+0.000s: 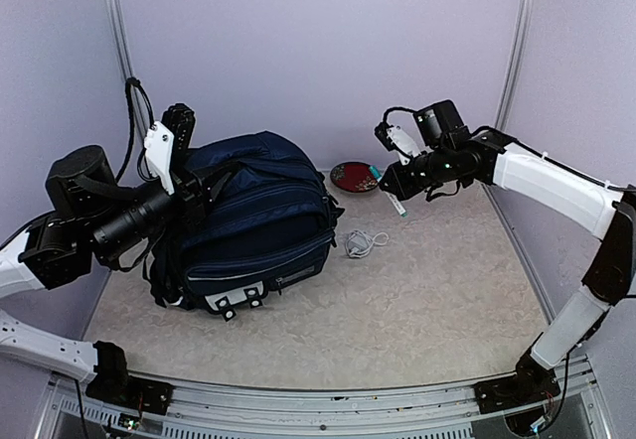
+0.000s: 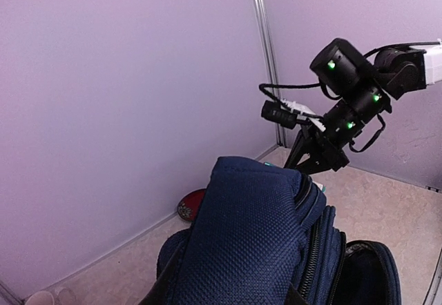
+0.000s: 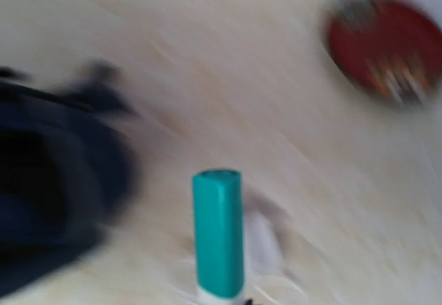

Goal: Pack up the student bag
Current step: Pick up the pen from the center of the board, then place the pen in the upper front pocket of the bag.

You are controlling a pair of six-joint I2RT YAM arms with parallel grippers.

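Observation:
The student bag (image 1: pixel 263 211), navy blue with a white patch at its front, stands at the table's left. My left gripper (image 1: pixel 197 199) is at its upper left side, shut on the bag's fabric. In the left wrist view the navy fabric (image 2: pixel 255 236) fills the bottom and hides the fingers. My right gripper (image 1: pixel 396 193) hovers right of the bag, above the table. It is shut on a white marker with a teal cap (image 1: pixel 399 207), which points up and to the left. The marker (image 3: pixel 218 232) shows in the blurred right wrist view, with the bag (image 3: pixel 41 194) at the left.
A red round plate (image 1: pixel 354 176) lies near the back wall; it also shows in the left wrist view (image 2: pixel 191 205) and the right wrist view (image 3: pixel 387 50). A coiled white cable (image 1: pixel 365 243) lies on the table right of the bag. Purple walls enclose the table.

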